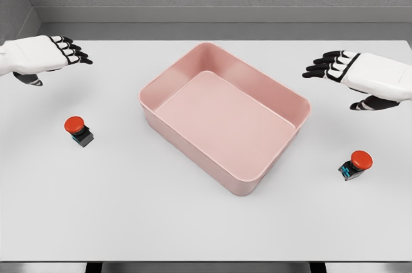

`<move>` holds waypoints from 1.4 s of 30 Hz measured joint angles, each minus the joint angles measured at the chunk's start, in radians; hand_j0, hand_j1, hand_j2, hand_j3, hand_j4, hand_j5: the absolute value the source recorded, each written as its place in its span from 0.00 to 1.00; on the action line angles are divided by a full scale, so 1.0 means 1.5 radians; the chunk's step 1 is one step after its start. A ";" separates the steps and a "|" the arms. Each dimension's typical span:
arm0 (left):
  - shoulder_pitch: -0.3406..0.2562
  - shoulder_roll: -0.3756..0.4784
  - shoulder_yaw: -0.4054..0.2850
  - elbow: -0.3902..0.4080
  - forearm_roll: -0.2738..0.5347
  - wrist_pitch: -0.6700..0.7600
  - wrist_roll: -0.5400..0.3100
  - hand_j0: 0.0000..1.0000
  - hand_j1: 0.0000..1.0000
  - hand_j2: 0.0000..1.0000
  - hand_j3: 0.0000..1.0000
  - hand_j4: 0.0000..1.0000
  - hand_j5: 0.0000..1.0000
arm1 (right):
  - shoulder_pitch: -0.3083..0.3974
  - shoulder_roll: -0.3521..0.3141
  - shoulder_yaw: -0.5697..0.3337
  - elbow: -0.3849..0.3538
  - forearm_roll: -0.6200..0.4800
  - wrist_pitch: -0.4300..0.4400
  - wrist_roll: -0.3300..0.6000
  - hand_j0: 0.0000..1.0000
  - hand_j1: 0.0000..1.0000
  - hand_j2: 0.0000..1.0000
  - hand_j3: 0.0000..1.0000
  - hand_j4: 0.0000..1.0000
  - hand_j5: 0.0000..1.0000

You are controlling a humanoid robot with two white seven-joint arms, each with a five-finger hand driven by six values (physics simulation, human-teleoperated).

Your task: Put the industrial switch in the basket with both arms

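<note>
Occupying frame centre: empty pink rectangular plastic basket [283, 96] on white bench [206, 228]; red-capped black industrial switch [78, 130] centre-left, a second industrial switch [355, 164] lower right; left hand [45, 54] upper left, right hand [360, 73] upper right, both with fingers spread, holding nothing

Both arms cut off at picture edges; switch details perhaps too small.

Your left hand [40, 55] is reaching in from the left edge, palm down, white with black-tipped fingers extended and relaxed toward the centre, thumb hanging beneath. Your right hand [360, 75] is mirroring it from the right edge, slightly lower in the picture, fingers spread and pointing inward, thumb tucked below. Both are holding nothing.
</note>
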 measured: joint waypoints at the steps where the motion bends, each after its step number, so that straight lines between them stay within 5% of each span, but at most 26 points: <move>1: 0.000 0.000 0.000 0.000 0.000 0.000 0.000 1.00 1.00 1.00 1.00 1.00 1.00 | 0.002 -0.001 0.000 0.000 0.000 0.000 0.000 1.00 1.00 1.00 1.00 1.00 1.00; 13: 0.021 0.010 -0.010 -0.010 -0.003 0.000 0.000 1.00 1.00 1.00 1.00 1.00 1.00 | 0.093 -0.103 -0.042 0.000 0.014 0.000 0.021 1.00 1.00 1.00 1.00 1.00 1.00; 25: 0.042 0.072 -0.007 -0.088 0.015 0.000 0.000 1.00 1.00 1.00 1.00 1.00 1.00 | 0.183 -0.100 -0.044 -0.011 0.022 0.000 0.084 1.00 1.00 1.00 1.00 1.00 1.00; 31: 0.067 0.106 -0.011 -0.153 0.018 0.000 0.000 1.00 1.00 1.00 1.00 1.00 1.00 | 0.187 -0.085 -0.046 -0.020 0.022 0.000 0.086 1.00 1.00 1.00 1.00 1.00 1.00; 42: 0.070 0.113 -0.009 -0.197 0.019 0.000 0.003 1.00 1.00 1.00 1.00 1.00 1.00 | 0.199 -0.069 -0.046 -0.023 0.022 0.000 0.089 1.00 1.00 1.00 1.00 1.00 1.00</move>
